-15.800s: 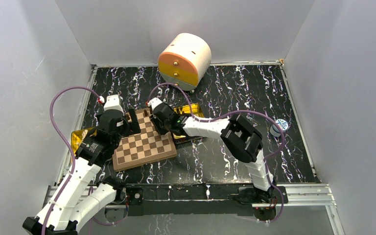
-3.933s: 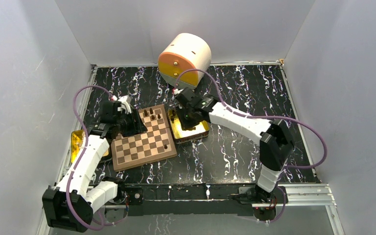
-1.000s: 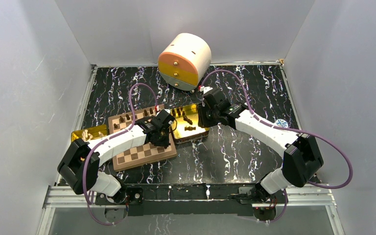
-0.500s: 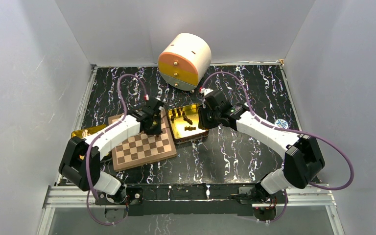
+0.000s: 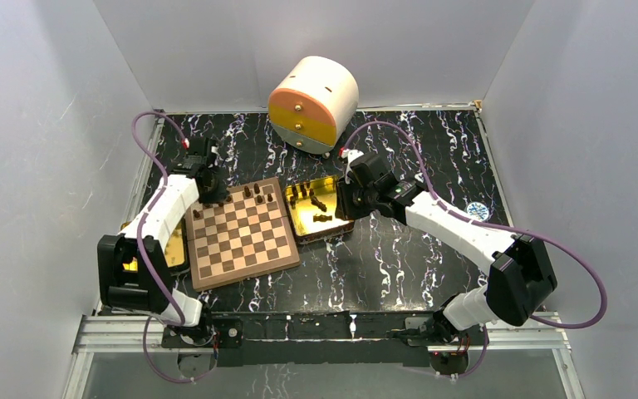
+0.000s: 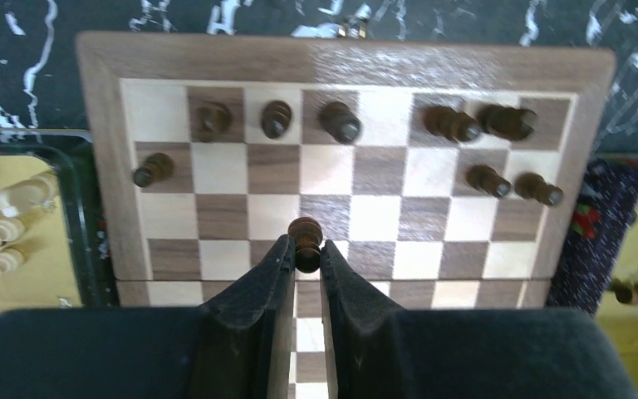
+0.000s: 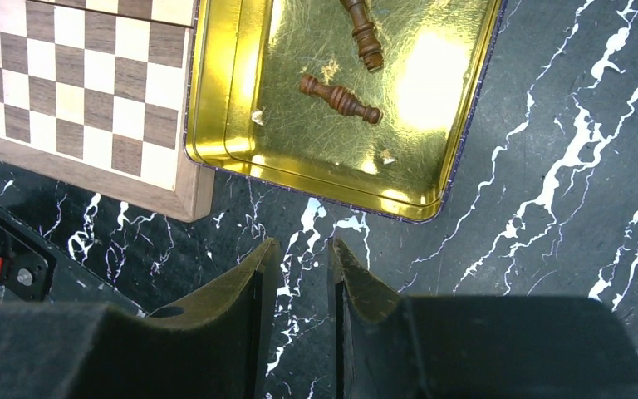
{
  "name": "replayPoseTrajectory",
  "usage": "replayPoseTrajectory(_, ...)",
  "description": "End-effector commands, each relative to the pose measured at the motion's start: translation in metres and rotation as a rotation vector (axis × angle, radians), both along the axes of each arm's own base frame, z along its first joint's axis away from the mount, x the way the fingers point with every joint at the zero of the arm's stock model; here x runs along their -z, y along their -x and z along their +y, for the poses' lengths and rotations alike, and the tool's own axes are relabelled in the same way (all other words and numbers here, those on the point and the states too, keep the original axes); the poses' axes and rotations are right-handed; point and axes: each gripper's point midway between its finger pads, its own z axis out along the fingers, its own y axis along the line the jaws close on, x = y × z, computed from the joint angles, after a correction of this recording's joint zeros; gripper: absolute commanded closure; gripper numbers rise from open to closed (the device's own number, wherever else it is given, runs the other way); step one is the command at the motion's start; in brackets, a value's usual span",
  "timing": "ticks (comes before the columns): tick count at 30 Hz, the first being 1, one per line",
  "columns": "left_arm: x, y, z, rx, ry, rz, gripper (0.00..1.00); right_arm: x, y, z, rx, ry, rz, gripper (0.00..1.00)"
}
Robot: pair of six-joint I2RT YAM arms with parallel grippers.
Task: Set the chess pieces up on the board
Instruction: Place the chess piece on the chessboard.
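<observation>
The board [image 5: 241, 241] lies left of centre, with several dark chess pieces [image 5: 254, 194] standing along its far edge. My left gripper [image 5: 210, 189] hovers at the board's far left corner, shut on a dark brown pawn [image 6: 306, 231]. In the left wrist view the gripper [image 6: 305, 251] points across the board [image 6: 341, 62], where more pieces [image 6: 340, 122] stand in the two far rows. My right gripper [image 7: 303, 248] is open and holds nothing, over the marble just beside a gold tin [image 7: 432, 75]. Several dark pieces [image 7: 341, 98] lie in that tin.
The gold tin [image 5: 342, 223] touches the board's right side. A second gold tin [image 5: 174, 249] holding light pieces [image 6: 10, 218] sits at the board's left. A round white and orange drawer box [image 5: 313, 101] stands at the back. A small blue-white object [image 5: 475, 213] lies far right.
My left arm has swung from the board's right side, near the gold tin, to its far left corner with the pawn in its grip. The right arm has moved to the right and risen.
</observation>
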Motion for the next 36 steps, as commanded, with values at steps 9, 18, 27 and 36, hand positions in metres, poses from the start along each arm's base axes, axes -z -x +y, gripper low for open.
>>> replayPoseTrajectory(9, 0.010, -0.004, 0.050, -0.077, -0.048, 0.060, 0.87, -0.019, -0.004, 0.007, -0.025, -0.062, -0.056, 0.64)
replayPoseTrajectory(18, 0.031, -0.005, 0.066, -0.102, -0.028, 0.092, 0.87, -0.016, -0.007, 0.011, -0.029, -0.062, -0.050, 0.64)
replayPoseTrajectory(27, 0.042, -0.008, 0.061, -0.093, 0.004, 0.104, 0.87, -0.016, -0.010, 0.013, -0.031, -0.056, -0.048, 0.64)
replayPoseTrajectory(36, 0.046, -0.007, 0.061, -0.092, 0.008, 0.109, 0.87, -0.015, -0.010, 0.015, -0.033, -0.059, -0.041, 0.64)
